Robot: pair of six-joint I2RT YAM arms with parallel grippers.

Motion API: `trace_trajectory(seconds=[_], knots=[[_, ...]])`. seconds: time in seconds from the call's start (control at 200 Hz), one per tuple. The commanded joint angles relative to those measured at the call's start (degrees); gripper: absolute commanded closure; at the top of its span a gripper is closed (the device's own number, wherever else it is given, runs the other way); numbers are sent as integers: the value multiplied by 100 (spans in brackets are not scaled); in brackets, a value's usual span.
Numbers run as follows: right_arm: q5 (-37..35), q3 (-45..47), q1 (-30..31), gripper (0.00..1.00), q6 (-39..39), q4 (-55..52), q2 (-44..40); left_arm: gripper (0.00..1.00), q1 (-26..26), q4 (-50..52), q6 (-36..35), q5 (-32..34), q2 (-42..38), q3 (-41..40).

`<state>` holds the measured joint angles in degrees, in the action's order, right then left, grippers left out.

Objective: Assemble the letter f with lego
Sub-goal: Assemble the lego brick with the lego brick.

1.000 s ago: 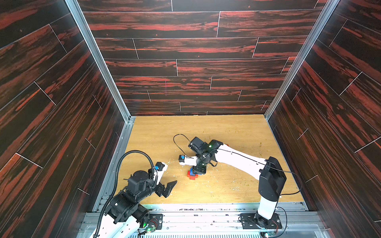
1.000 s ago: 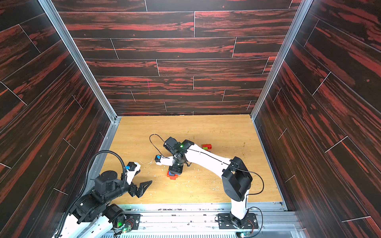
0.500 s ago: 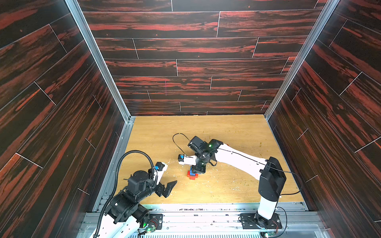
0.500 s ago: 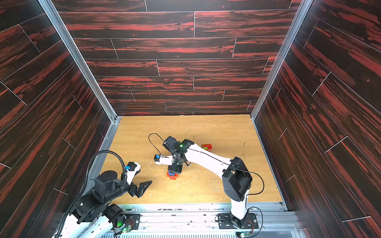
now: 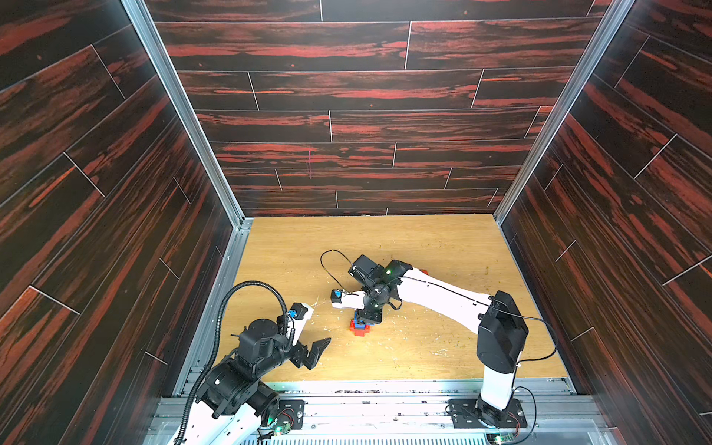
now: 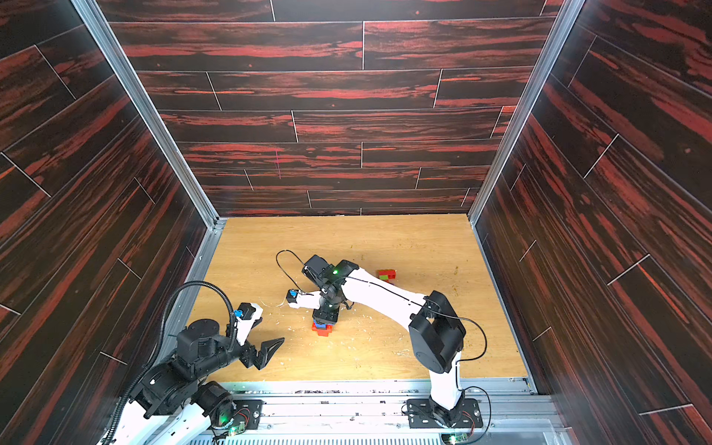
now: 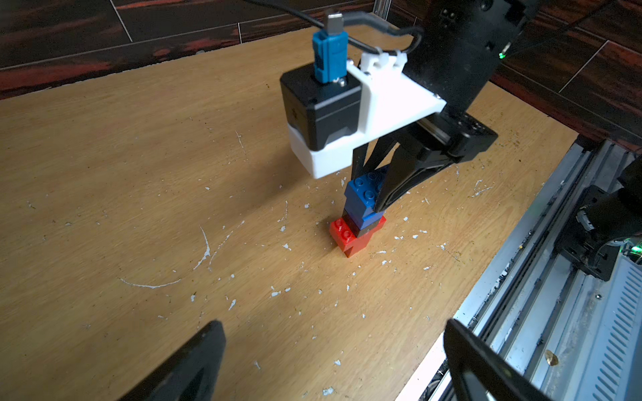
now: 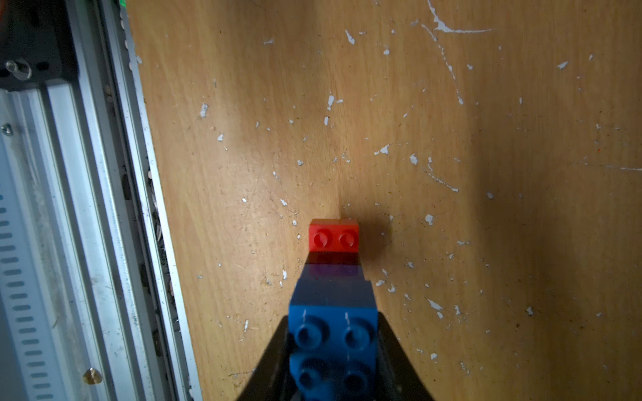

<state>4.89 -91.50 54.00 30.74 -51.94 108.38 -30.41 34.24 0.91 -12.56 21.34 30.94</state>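
R gripper (image 5: pixel 365 316) grips the blue brick (image 7: pixel 363 194) — stacked directly above the red base brick (image 7: pixel 342 231). L gripper (image 5: pixel 313 352) gapes wide, empty, farther from that base; you'd press straight down w/ R.

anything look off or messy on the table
The tabletop is littered with white flecks and scratches around the lego stack, perhaps chipped finish. The stack itself stands upright, its blue top brick in the right pincer. A red-and-green pair sits apart.

Cameras: overhead stereo pair, two wrist units.
Both top views look steeply down from the front over the whole bench (image 5: pixel 443 246); left wrist sees the lego stack (image 7: pixel 359 215) obliquely, right wrist from just above.
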Motion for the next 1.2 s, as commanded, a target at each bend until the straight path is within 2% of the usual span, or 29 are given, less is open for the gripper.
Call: trace_trajectory(seconds=[0.0,1.198], knots=[[-88,-51,41,77,87,-277,155,0,-26,-74,-4,-11,10,-44],[-84,-23,59,77,223,-236,-150,0,-26,-65,-15,-65,16,-44]])
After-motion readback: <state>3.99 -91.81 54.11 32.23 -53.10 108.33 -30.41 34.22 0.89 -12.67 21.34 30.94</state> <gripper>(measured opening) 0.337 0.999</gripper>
